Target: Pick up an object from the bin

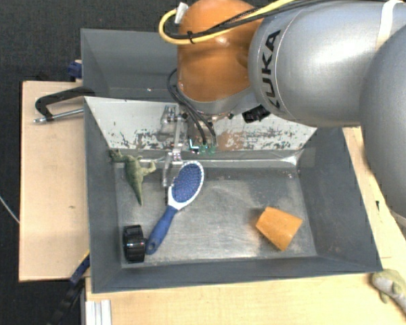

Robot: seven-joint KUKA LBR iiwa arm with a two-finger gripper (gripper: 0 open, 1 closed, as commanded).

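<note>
Item: blue brush (185, 187), lying mid-bin (99, 208), dinosaur (137, 171) just left, orange wedge (279, 227) well right; pincer (172, 168) at its head's upper-left edge, grip state indiscernible; you'd best centre over the head before closing.

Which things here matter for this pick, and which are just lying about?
In play: gripper, blue hairbrush whose head lies right by it, bin.
Lying about: green toy dinosaur, black wheel, orange wedge.
</note>
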